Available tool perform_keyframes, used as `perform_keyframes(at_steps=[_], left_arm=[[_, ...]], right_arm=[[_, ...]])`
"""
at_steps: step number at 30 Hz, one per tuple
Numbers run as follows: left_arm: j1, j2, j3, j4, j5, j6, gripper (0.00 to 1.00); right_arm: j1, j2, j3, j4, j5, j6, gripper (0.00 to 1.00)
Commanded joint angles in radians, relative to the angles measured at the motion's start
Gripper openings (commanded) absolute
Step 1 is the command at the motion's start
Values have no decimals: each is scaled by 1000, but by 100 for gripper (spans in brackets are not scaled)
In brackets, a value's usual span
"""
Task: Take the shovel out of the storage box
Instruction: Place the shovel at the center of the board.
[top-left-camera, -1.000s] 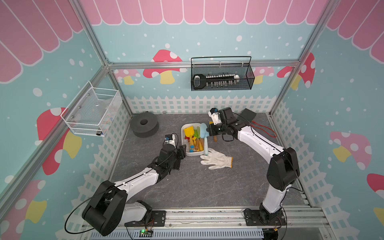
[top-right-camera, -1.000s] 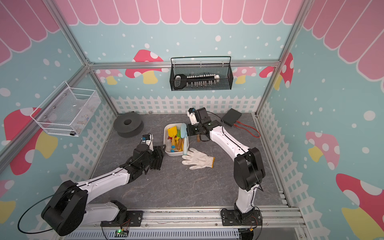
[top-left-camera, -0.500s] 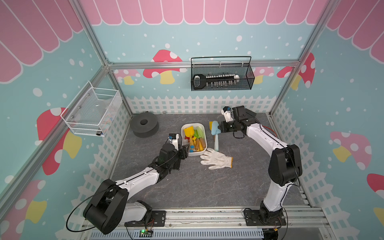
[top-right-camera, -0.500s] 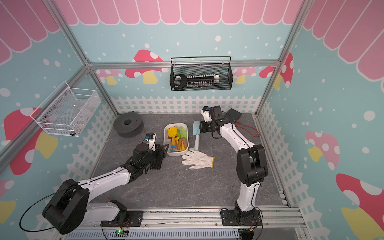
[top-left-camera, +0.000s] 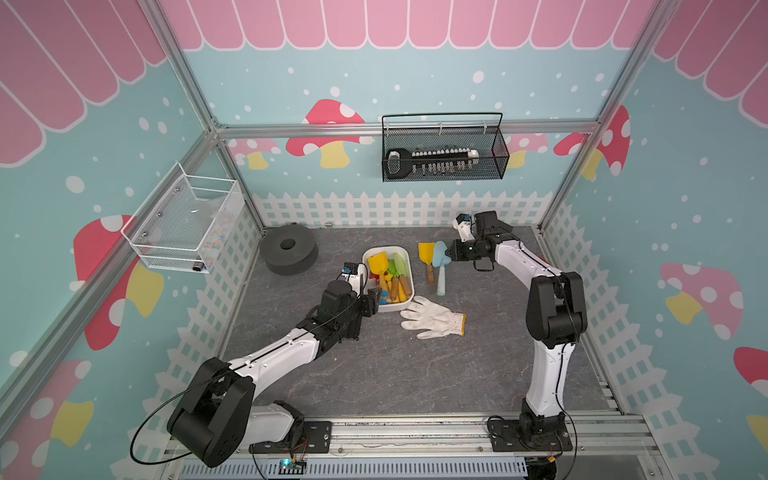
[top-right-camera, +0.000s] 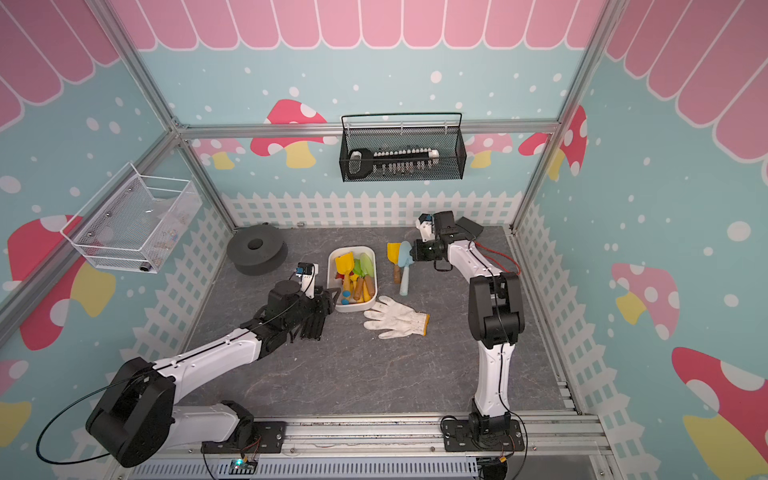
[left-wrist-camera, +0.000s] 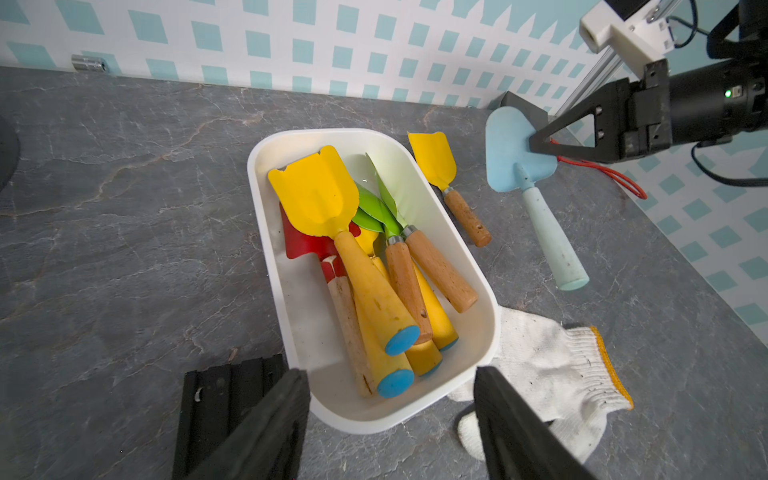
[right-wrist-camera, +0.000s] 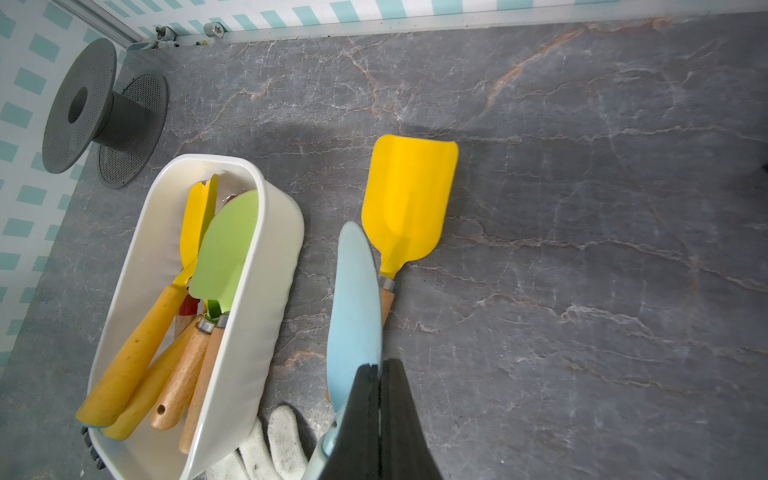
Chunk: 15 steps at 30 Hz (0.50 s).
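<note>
At mid-desk (top-left-camera: 374, 374), the storage box (top-left-camera: 387, 249) holds a heap of shovels. A red blade is mostly covered by a large yellow one, and the handles underneath cannot be counted. The left arm hides the box's near corner in both top views. A black ribbed block (left-wrist-camera: 224, 399) beneath that arm is cut off by the frame edge in the left wrist view.

Left arm: stretched low and diagonal from its base to the box. The left end effector (left-wrist-camera: 392, 372) stands wide, one finger at either side of the box's near end. Contact with the wall cannot be confirmed.

Right arm: upper link upright, elbow bent, forearm reaching toward the back fence, wrist level and turned toward the box. The right end effector (top-left-camera: 449, 252) is clamped on the blade of the blue shovel (top-left-camera: 441, 270), which is outside the box, its handle end near the white glove (top-left-camera: 432, 320). Whether the handle tip touches the desk cannot be told. A small yellow shovel (top-left-camera: 427, 257) lies on the desk between the blue shovel and the box.

Change: one second ago the blue shovel was over the box's far end. It has since been carried clear of the rim. The left end effector has advanced to the box, its width unchanged.
</note>
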Motion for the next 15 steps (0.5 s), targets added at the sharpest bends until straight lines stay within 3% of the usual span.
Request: perform_keyframes(at_steps=[1, 7, 15], left_arm=[[-3, 22, 43, -45, 28, -7, 67], [-3, 30, 41, -41, 54, -22, 67], [-3, 38, 35, -30, 44, -18, 67]], right_arm=[[-34, 37, 62, 10, -56, -16, 0], [-57, 140, 183, -23, -99, -19, 0], [-66, 245, 304, -59, -62, 5, 0]])
